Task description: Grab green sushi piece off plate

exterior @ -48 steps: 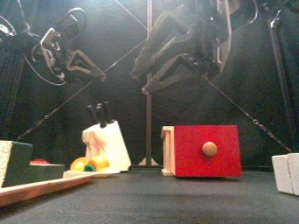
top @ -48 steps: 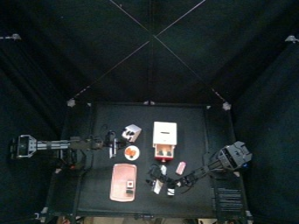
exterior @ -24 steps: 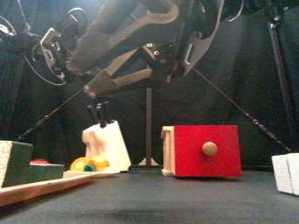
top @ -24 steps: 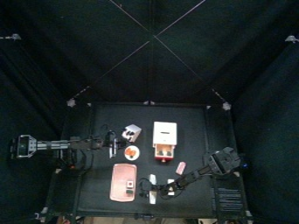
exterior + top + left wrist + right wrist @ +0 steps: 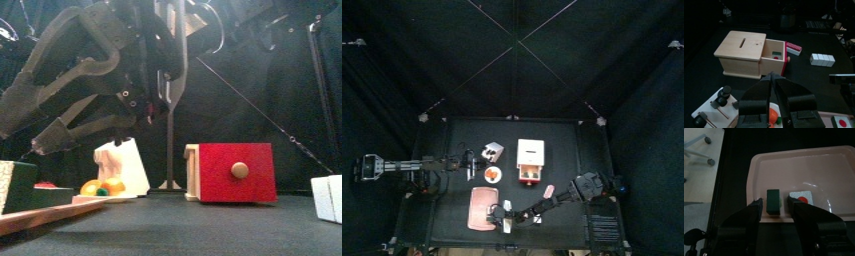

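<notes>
The green sushi piece [image 5: 773, 202] lay on the plate [image 5: 771, 165] near one edge, beside a white piece topped red [image 5: 801, 197]. The right gripper [image 5: 779, 209] hovered spread around it; the left gripper [image 5: 775, 89] was pressed together.

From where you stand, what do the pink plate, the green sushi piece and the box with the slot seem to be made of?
The plate looks like smooth, slightly glossy plastic: even pale pink, rounded moulded rim, soft highlights. The green sushi piece seems a matte toy block, perhaps painted wood or plastic; flat faces, crisp edges. The box looks like unfinished pale wood, though its grain is hard to make out.
</notes>
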